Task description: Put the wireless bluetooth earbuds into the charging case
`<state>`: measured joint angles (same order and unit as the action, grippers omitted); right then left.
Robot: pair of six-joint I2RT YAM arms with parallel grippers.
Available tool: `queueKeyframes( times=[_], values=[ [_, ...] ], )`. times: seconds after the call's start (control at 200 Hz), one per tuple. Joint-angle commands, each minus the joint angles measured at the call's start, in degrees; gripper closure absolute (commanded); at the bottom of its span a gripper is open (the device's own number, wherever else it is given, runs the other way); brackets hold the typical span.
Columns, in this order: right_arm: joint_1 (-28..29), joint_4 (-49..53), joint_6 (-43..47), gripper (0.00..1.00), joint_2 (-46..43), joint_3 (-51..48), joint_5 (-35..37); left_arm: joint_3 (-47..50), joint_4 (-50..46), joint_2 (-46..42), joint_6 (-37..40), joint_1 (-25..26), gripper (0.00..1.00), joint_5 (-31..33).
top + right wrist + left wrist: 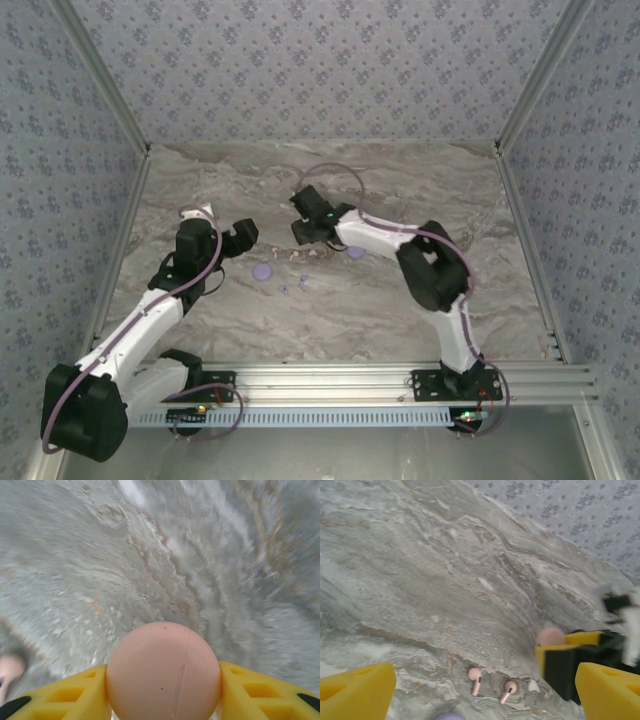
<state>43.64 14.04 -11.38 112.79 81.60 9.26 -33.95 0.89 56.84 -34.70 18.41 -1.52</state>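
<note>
Left wrist view: saw pink earbuds (475, 679) lying just ahead of spread left gripper (484, 692), stems pointing back toward it; right gripper (162, 690), close beside them, pinched on pink charging case (162, 665).

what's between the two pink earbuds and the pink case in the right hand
Nothing: in the left wrist view only bare marble table separates the two pink earbuds from the pink case gripped by the right hand.
</note>
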Motion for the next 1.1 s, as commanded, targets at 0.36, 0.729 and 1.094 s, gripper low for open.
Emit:
queueKeyframes(
  times=[0.36, 0.729, 1.094],
  values=[
    [-3.96, -11.41, 37.47, 0.55, -37.56, -23.77, -16.53, -15.88, 5.36, 10.14, 5.30, 0.07, 0.18, -36.02],
    [-3.13, -5.19, 45.03, 0.56, -41.40, -21.63, -14.92, -21.54, 8.52, 16.09, 6.82, 6.77, 0.28, -48.48],
    [-2.48, -5.79, 44.55, 0.56, -41.69, -21.75, -15.76, -23.82, 8.23, 20.32, 6.68, 9.89, 0.30, -49.59]
  ],
)
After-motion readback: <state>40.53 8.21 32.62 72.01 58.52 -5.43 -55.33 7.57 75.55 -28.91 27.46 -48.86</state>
